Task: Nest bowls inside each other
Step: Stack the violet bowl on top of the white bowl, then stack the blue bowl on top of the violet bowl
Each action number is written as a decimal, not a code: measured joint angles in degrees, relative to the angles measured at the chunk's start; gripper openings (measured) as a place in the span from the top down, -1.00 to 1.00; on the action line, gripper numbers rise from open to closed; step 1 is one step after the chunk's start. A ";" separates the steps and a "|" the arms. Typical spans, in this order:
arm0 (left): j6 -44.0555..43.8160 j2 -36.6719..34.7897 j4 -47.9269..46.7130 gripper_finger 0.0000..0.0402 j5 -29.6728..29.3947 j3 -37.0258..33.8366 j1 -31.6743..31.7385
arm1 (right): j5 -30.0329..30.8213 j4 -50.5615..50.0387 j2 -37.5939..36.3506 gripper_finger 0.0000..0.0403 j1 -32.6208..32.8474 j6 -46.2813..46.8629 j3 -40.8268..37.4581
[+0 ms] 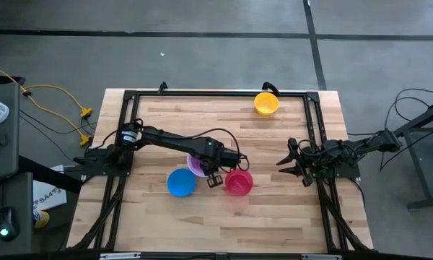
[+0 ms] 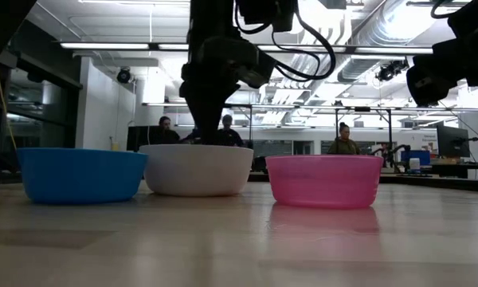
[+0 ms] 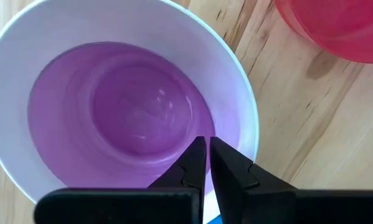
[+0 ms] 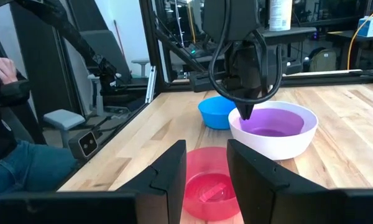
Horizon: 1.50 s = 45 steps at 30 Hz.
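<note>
Wooden worktop (image 1: 274, 209) w/ black frame, workshop behind. Purple bowl (image 3: 133, 112) sits nested in white bowl (image 3: 236, 93) near worktop centre; blue bowl (image 1: 180, 183) just beside on one side, red bowl (image 1: 238, 182) just beside on the other, yellow-orange bowl (image 1: 266, 102) well apart at far edge. Left claw (image 3: 207, 152) hangs over white bowl's rim, tips pointing down into it, fingers nearly together w/ thin gap, gripping nothing; left arm stretched across from its base. Right claw (image 4: 205, 163) part open, empty, low at right side, facing the red bowl.
</note>
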 joint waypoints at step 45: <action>-9.53 -12.98 -6.51 0.89 -13.31 -7.51 -4.85 | -0.02 -0.26 1.73 0.46 0.00 0.00 0.00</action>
